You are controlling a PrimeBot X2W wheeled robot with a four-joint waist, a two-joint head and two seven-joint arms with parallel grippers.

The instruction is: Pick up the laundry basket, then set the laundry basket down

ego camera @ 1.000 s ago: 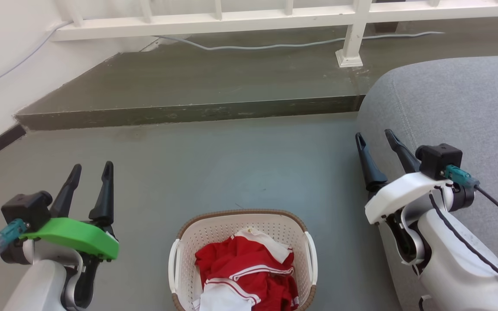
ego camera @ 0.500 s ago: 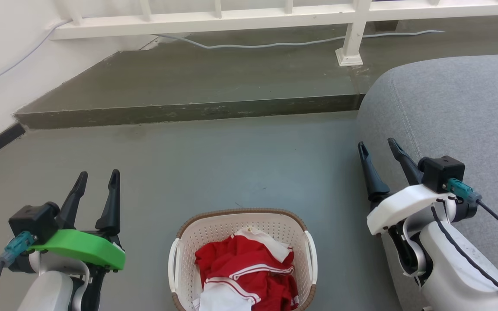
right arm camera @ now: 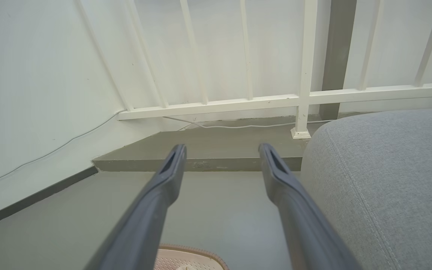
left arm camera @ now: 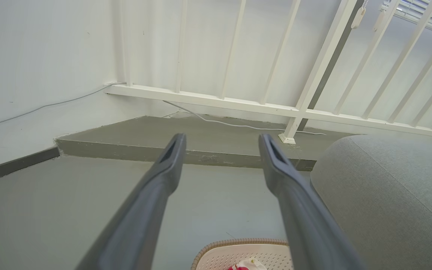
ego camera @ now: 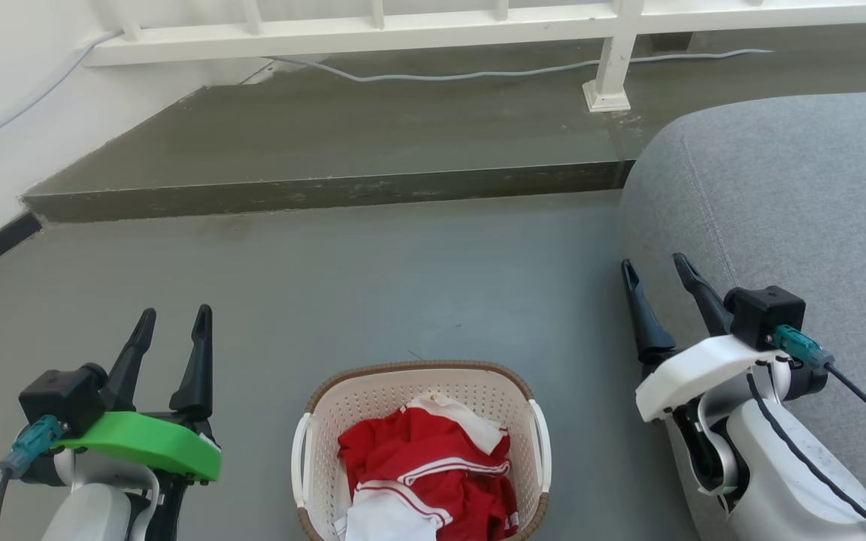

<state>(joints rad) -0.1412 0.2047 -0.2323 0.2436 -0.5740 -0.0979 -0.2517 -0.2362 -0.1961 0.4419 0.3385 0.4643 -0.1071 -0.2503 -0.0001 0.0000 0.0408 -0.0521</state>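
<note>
upright laundry basket, mouth up, long axis perhaps fore-and-aft

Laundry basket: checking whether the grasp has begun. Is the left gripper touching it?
Apart. The head view shows bare floor between the left gripper and the laundry basket.

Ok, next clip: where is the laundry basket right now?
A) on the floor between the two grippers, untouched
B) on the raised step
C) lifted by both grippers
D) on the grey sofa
A: the laundry basket stands on the floor, with the left gripper and the right gripper open on either side, both apart from its handles.
</note>
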